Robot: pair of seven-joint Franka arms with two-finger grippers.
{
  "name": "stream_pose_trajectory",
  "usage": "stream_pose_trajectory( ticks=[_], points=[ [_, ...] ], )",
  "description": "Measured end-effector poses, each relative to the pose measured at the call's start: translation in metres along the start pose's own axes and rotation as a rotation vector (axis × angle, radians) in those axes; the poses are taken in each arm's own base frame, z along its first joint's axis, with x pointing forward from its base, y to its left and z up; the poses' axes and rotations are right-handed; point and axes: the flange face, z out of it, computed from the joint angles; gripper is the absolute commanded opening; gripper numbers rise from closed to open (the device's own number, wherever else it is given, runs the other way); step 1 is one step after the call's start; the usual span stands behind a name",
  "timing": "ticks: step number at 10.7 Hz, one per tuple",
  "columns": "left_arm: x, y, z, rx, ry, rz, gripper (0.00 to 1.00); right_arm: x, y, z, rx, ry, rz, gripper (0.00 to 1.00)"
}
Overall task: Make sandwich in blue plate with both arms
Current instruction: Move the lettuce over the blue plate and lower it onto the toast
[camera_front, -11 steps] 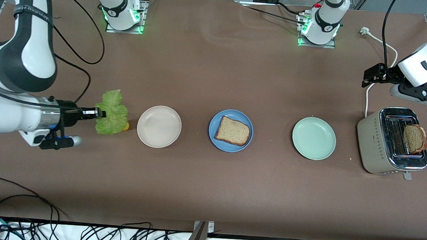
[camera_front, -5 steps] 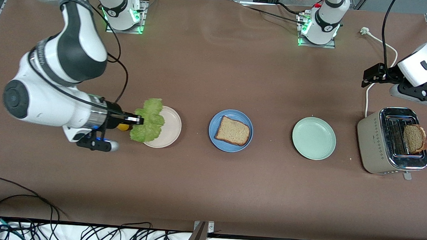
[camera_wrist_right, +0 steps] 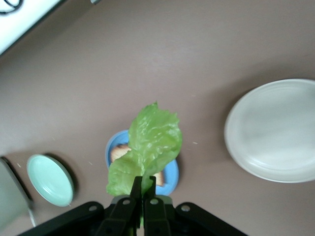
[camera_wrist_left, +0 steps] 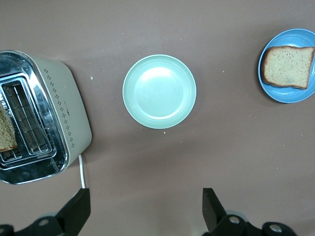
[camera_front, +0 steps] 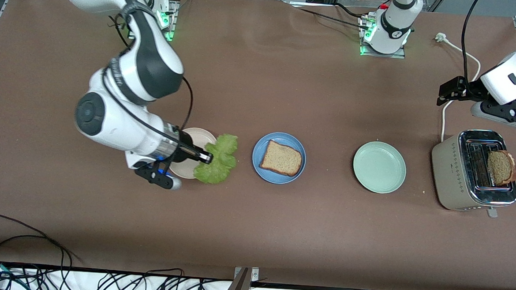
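The blue plate (camera_front: pixel 280 136) sits mid-table with one brown bread slice (camera_front: pixel 281 158) on it. My right gripper (camera_front: pixel 206 157) is shut on a ruffled green lettuce leaf (camera_front: pixel 218 159), which hangs over the gap between the beige plate (camera_front: pixel 199 135) and the blue plate. In the right wrist view the lettuce (camera_wrist_right: pixel 150 142) hangs from the gripper (camera_wrist_right: pixel 143 184), in front of the blue plate (camera_wrist_right: pixel 171 176). A second bread slice (camera_front: pixel 500 167) stands in the toaster (camera_front: pixel 455 168). My left gripper (camera_front: pixel 442 95) waits open over the table beside the toaster, with nothing between its fingers (camera_wrist_left: pixel 78 211).
A pale mint-green plate (camera_front: pixel 379 167) lies between the blue plate and the toaster, also seen in the left wrist view as the mint plate (camera_wrist_left: pixel 159 91). The toaster's white cord (camera_front: pixel 444 115) runs toward the left arm's base. Cables hang along the table's near edge.
My right arm has carried the lettuce across the beige plate toward the blue plate. The left arm has not moved.
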Motion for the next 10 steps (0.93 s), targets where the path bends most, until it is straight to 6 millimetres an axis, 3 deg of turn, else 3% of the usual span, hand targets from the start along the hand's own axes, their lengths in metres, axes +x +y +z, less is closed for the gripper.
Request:
stream_pose_trajectory(
  ticks=[6, 10],
  points=[
    [0.000, 0.000, 0.000, 0.000, 0.000, -0.001, 1.00, -0.043, -0.055, 0.079, 0.107, 0.076, 0.197, 0.00],
    [0.000, 0.000, 0.000, 0.000, 0.000, -0.001, 1.00, -0.080, -0.065, 0.155, 0.146, 0.111, 0.227, 0.00]
  ],
)
